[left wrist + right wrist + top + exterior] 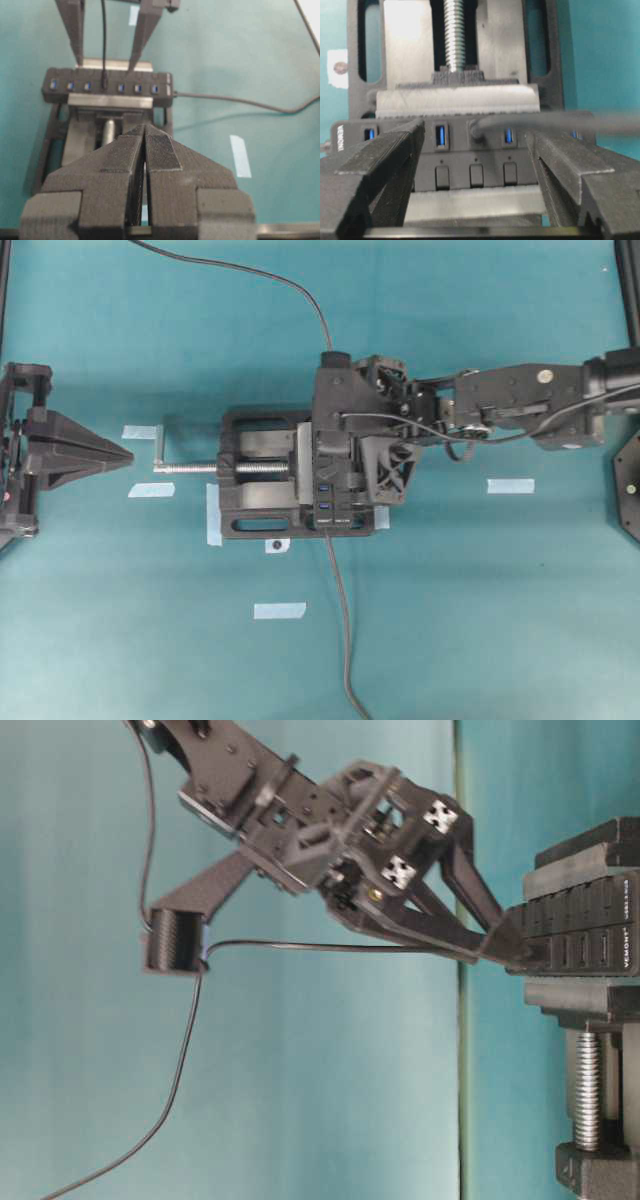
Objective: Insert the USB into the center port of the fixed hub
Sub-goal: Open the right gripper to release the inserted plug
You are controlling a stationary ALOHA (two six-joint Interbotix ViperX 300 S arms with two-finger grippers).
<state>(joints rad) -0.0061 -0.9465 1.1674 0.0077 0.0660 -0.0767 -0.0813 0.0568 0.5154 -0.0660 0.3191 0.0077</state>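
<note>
The USB (104, 80) is sitting plugged into the center port (476, 134) of the fixed hub (107, 86), its thin cable (330, 947) running away from the strip, while the hub is lying clamped in a black vise (262, 487) with a silver screw (195, 467). The right pincer (475, 175) is standing wide open, its two fingers (145, 30) straddling the plug on either side without gripping it or anything else. The left pincer (145, 150) is hanging well back from the vise with its ridged pads pressed together, holding nothing. Blue slots are flanking the filled port on both sides, with small black buttons (476, 174) in a row beside them. The vise is resting on a teal desk (480, 620) dotted with pale strips of tape (510, 485), and the hub's own lead (340, 630) is trailing across the desk toward its edge.
</note>
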